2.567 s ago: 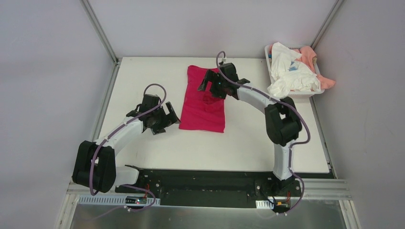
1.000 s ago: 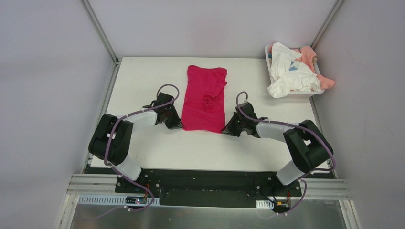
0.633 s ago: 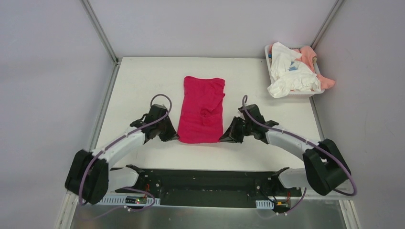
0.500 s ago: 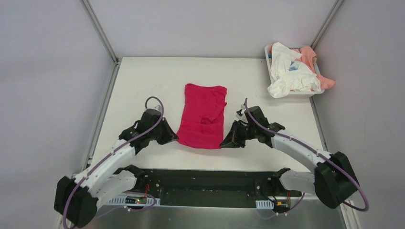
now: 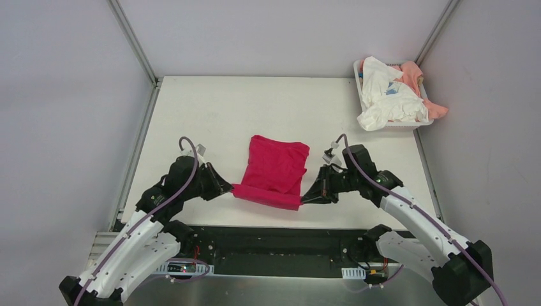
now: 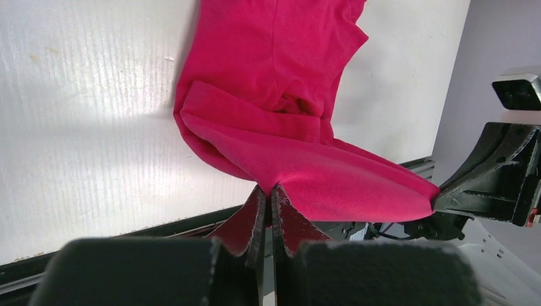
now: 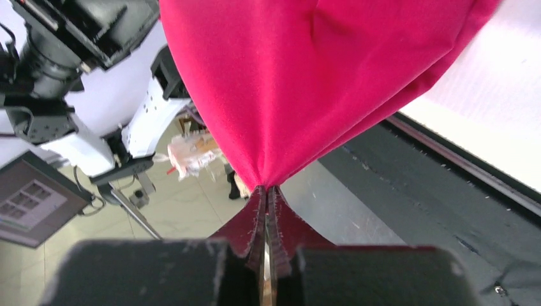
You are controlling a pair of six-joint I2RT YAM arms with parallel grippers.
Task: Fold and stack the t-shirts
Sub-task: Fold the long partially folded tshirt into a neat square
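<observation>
Near front edge of table (image 5: pixel 210 115): left gripper (image 5: pixel 228 189) pressed together, pinching near-left corner of red shirt (image 5: pixel 275 167). Near hem lifted (taut between both grippers), far part flat on table. Near-right corner pinched by right gripper (image 5: pixel 306 198). Far right: white shirts (image 5: pixel 389 105), peach shirt (image 5: pixel 421 80) heaped in basket (image 5: pixel 408 127).

The magenta-red t-shirt (image 5: pixel 274 171), stretched long across the middle of the table (image 5: pixel 210 115) seconds ago, now sits far closer to the arms' bases, its far edge drawn back to mid-table. The left gripper (image 5: pixel 226 189), earlier standing off to the cloth's left, and the right gripper (image 5: pixel 307 197), earlier over the shirt's far end, have each come to a near corner and pinch it. Both arms have pulled back toward the near edge. The near hem, flat before, now stretches between the two grippers, raised off the surface.
</observation>
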